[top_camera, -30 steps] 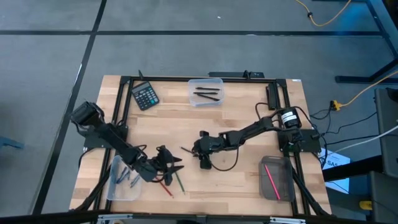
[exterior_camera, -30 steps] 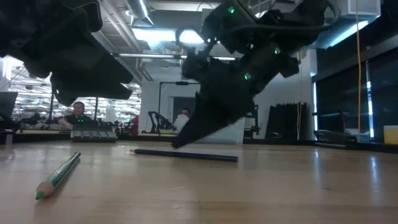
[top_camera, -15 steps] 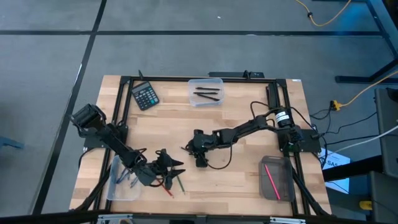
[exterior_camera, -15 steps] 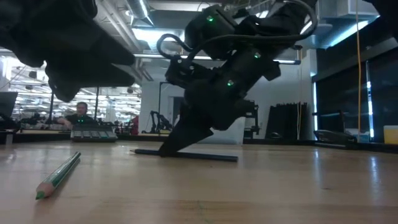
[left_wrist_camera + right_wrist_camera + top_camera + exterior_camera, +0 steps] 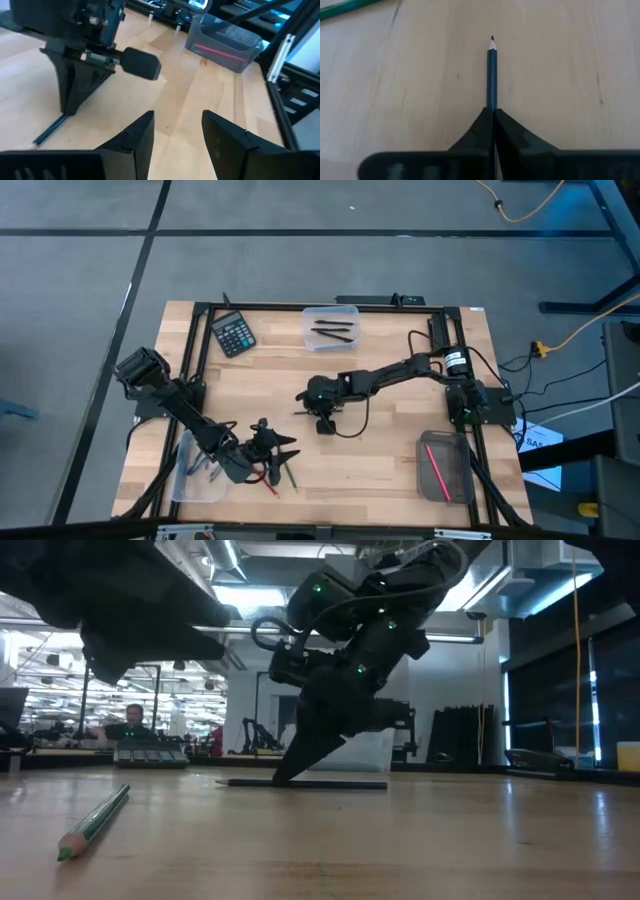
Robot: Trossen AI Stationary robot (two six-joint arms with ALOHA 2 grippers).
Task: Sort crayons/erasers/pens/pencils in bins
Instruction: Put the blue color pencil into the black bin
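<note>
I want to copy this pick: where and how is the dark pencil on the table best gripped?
Grip the dark pencil across its thin shaft, near the middle, from above. It lies flat on the table, so only its long sides offer hold. The right gripper is closing at it like this.

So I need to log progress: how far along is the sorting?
Partly done. Dark sticks lie in the clear far bin, a red one in the smoky bin, and some in the near-left bin. The right gripper is closing at a dark blue pencil on the table. The left gripper is open, with a green pencil and red stick left.
</note>
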